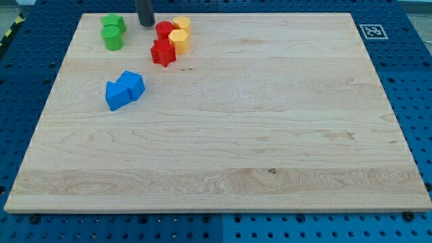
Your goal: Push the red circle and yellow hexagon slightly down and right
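The red circle [164, 30] sits near the view's top, left of centre, touching the yellow hexagon [181, 24] on its right. A second yellow block [179, 41] lies just above the hexagon. A red star-shaped block [163, 52] lies just below the red circle. My tip [146, 23] stands on the board just left of the red circle, a small gap away, and right of the green blocks.
Two green blocks [113, 31] sit together at the view's top left. Two blue blocks [125, 89] lie touching below them. The wooden board [270, 135] rests on a blue pegboard table. A fiducial tag [371, 31] marks the board's top right corner.
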You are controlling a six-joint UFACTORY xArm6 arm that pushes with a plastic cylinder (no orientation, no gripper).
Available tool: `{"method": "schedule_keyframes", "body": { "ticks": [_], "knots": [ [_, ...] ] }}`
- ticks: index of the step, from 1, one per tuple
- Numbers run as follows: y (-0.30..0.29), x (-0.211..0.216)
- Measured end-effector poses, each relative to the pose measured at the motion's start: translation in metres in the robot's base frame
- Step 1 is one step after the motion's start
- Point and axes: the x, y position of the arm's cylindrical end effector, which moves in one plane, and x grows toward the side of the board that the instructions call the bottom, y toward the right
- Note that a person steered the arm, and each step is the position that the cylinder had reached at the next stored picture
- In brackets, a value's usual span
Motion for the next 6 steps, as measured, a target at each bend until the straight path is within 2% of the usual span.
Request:
{"method": "schedule_keyframes", "body": {
  "ticks": [3,6],
  "knots": [
    [0.006,-0.004],
    [0.015,0.054]
  ]
}}
